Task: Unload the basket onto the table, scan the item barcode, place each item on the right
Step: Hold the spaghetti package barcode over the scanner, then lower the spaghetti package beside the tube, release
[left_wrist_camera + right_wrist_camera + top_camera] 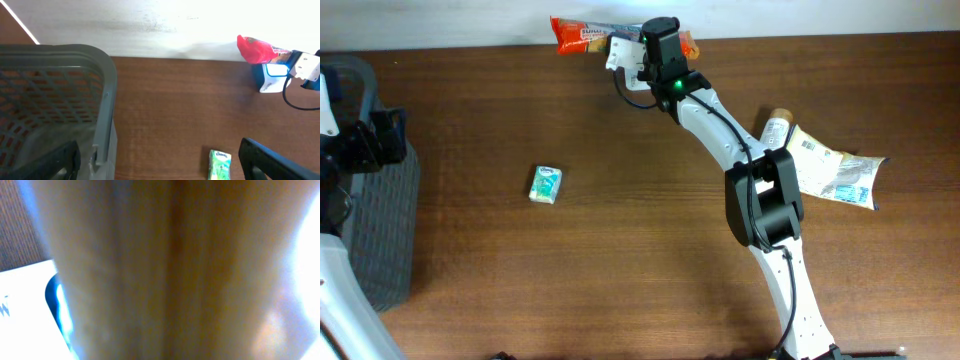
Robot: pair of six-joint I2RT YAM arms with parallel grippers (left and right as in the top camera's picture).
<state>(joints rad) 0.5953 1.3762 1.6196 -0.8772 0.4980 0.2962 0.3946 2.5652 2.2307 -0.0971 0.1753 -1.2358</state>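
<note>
A long red and orange snack packet (582, 37) hangs at the back edge of the table, over a white and blue barcode scanner (620, 52). My right gripper (661, 44) is shut on it near its middle. In the right wrist view the packet (175, 270) is a blurred tan surface that fills the frame and hides the fingers, with the scanner (30, 310) at lower left. The left wrist view shows the packet (255, 50) above the scanner (272, 77). My left gripper (160, 170) is open and empty at the far left.
A grey mesh basket (380, 220) stands at the left edge, close under my left gripper, its rim (107, 75) in the left wrist view. A green tissue pack (546, 185) lies left of centre. A bottle (777, 128) and a crinkled pouch (835, 170) lie at the right.
</note>
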